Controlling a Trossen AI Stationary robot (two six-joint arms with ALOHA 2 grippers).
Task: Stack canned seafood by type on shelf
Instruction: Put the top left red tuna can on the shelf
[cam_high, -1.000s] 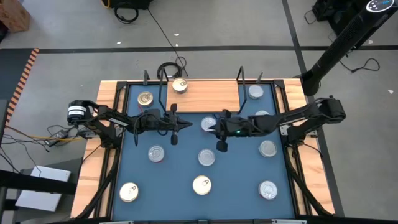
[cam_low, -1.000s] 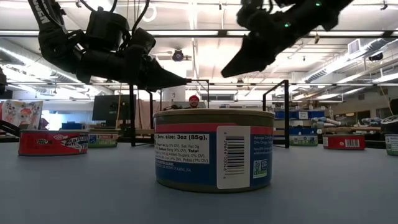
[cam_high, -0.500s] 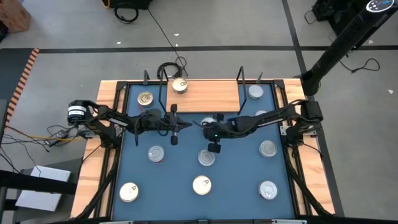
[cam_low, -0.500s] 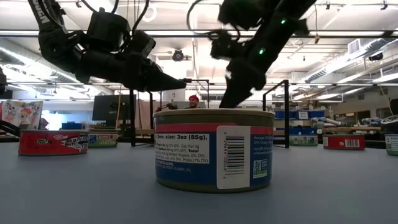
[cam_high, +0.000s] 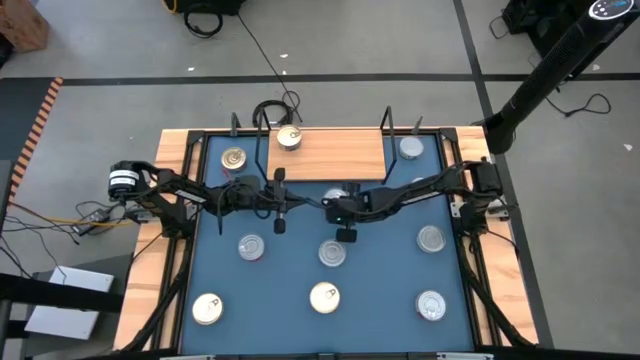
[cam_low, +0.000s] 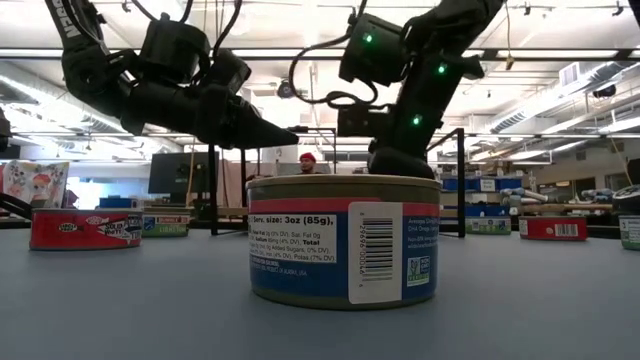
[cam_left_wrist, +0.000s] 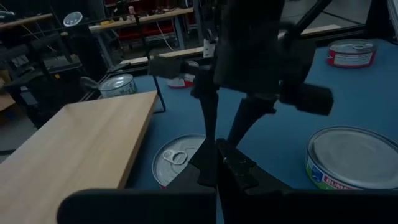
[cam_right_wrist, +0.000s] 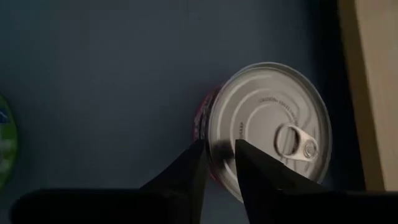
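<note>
Blue matte tabletop (cam_high: 290, 270) carries our scattered flat round tins, while the pale, smooth wooden shelf (cam_high: 340, 155) at its far edge bears just one gold-topped tin (cam_high: 289, 138). Our right gripper (cam_right_wrist: 217, 163) hangs with its dark fingers narrowly parted over the rim of a silver-lidded, red-sided can (cam_right_wrist: 270, 137) just beside the shelf; that gap looks too narrow for the slick metal wall, so we risk skidding off the lid. Our left gripper (cam_high: 300, 205), pressed together, waits close enough to bump.

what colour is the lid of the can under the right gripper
Silver; the can under the right gripper shows best in the right wrist view.
</note>
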